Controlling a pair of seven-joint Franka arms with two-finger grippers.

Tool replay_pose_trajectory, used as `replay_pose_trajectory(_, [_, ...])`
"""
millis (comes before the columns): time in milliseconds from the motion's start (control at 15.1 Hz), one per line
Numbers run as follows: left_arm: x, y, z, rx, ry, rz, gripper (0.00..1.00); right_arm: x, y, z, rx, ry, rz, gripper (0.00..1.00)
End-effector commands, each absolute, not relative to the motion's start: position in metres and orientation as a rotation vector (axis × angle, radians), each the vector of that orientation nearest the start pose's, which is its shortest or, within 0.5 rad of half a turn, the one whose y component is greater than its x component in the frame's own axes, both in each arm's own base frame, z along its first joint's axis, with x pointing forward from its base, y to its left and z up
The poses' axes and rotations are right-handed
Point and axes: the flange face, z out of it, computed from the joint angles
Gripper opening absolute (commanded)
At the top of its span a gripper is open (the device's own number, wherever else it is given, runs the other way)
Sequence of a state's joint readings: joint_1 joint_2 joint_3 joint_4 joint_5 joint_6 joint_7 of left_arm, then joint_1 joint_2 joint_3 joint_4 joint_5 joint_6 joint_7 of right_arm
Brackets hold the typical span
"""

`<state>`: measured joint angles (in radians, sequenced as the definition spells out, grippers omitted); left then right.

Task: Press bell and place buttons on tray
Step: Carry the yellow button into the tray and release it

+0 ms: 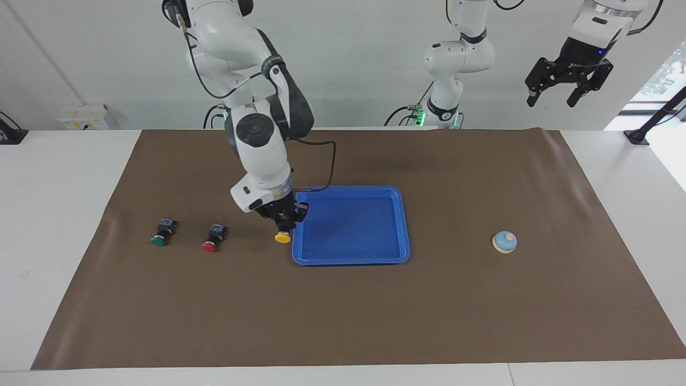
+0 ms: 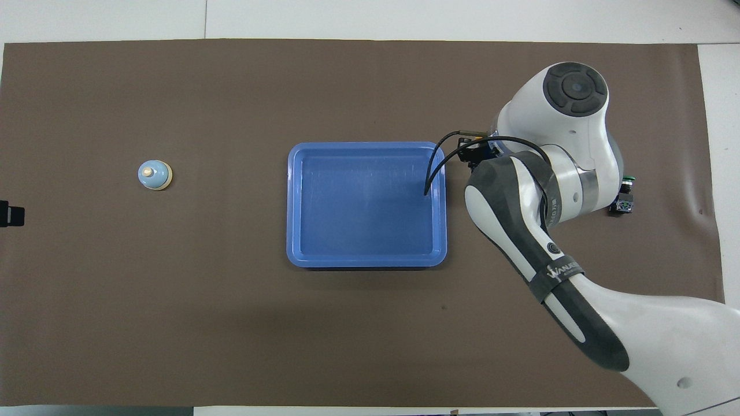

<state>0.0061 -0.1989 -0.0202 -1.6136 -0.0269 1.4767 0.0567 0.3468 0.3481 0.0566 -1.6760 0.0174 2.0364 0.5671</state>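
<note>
Hand [image 1: 285, 221] clamps yellow button [image 1: 282, 236].

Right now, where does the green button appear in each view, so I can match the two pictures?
Facing view: green button on the mat, toward the right arm's end, beside the red button.
Overhead view: only partly visible, at the edge of the right arm.
Shared landmark: the tray in the middle of the mat.
</note>
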Motion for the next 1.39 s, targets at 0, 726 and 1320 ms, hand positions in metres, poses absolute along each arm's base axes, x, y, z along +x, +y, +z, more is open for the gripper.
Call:
replay_pose_trajectory(0, [0.476,-0.011,0.698,-3.173,0.122,-0.089,1.00,0.592,0.281,0.389,-3.087,0.255,0.022,0.00])
replay_pose_trajectory(726, [0.476,-0.010,0.699,-3.173,0.117,-0.092,1.00,0.543,0.315,0.311,-3.059,0.163,-0.073,0.00])
replay_pose_trajectory(1320, [0.476,-0.011,0.699,-3.173,0.120,-0.092,1.00,0.571,0.261,0.373,-3.062,0.401,-0.034,1.00])
